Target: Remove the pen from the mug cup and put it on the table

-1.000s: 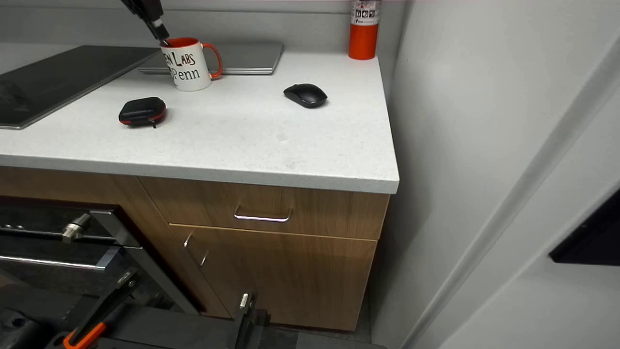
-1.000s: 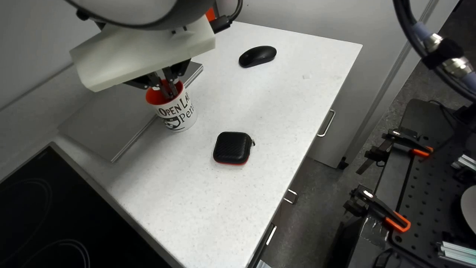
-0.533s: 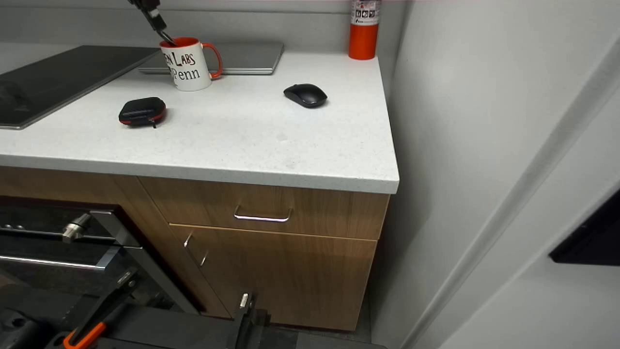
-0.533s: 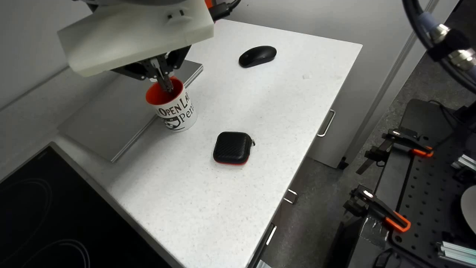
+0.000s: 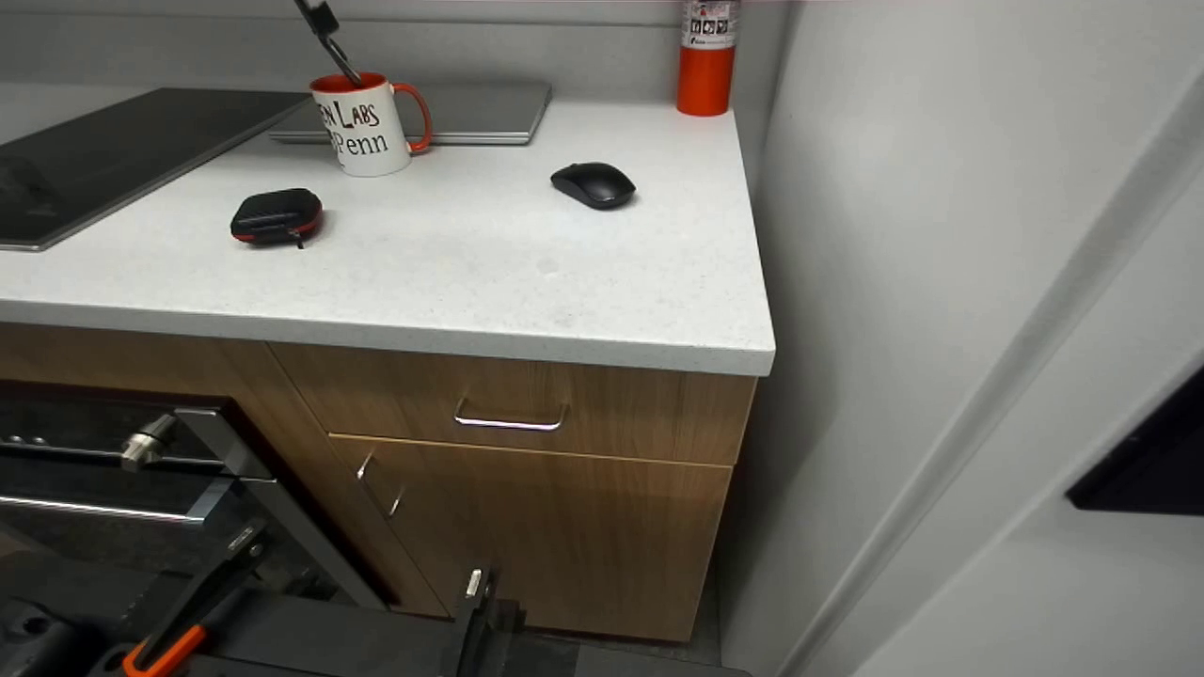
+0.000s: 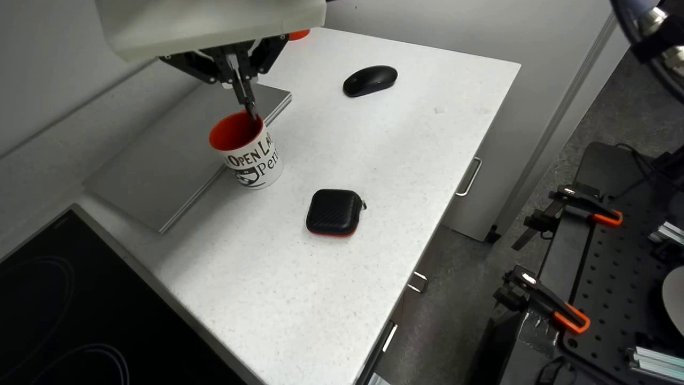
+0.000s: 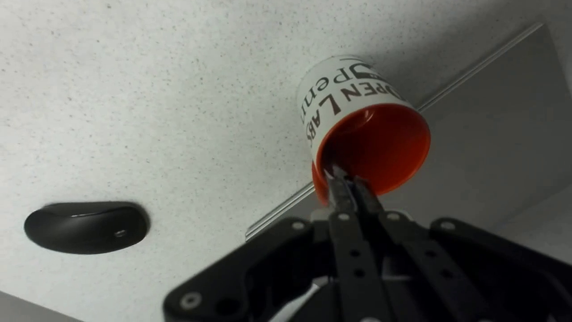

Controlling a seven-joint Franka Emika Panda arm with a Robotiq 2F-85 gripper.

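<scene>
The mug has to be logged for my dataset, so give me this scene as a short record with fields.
mug: upright on the white countertop; red inside
end effector: shut, its tip at the mug's mouth
pen: too blurred to tell from that tip
mouse: black, on the countertop, apart from the mug
case: black, red-edged, also on the countertop
grey slab: flat, beside the mug

Upper left in an exterior view, the top edge cuts off the gripper (image 5: 340, 57). In the wrist view its fingertips (image 7: 342, 194), right of centre, blur; whether they grip the pen is unclear.
</scene>
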